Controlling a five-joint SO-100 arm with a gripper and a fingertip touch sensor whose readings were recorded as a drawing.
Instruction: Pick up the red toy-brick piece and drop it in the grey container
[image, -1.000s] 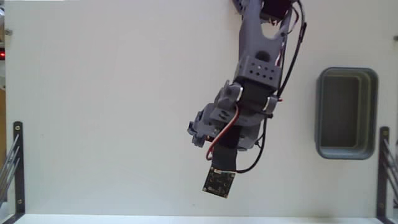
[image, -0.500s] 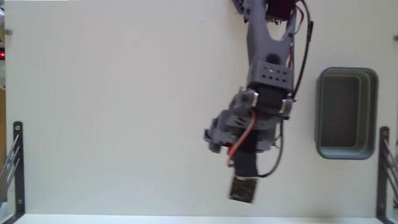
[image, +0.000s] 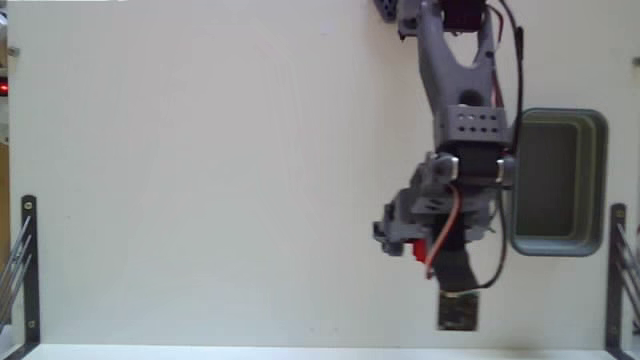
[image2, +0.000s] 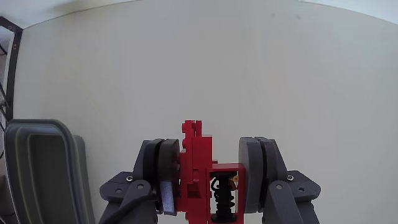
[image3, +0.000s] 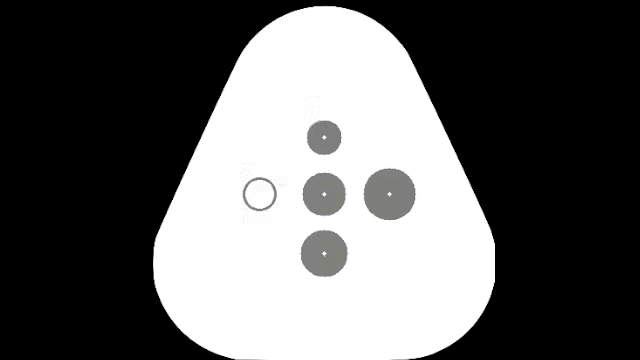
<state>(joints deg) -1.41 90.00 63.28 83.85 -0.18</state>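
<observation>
In the wrist view, low centre, the gripper clamps the red brick between its fingers, above the pale table. The grey tub sits at lower left; in the fixed view, it is at the right edge.

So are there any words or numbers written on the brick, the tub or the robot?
None can be read.
The red brick in the gripper: no writing shows.
The grey tub: plain.
The small circuit board on the arm: any print is too small and blurred to read.
</observation>
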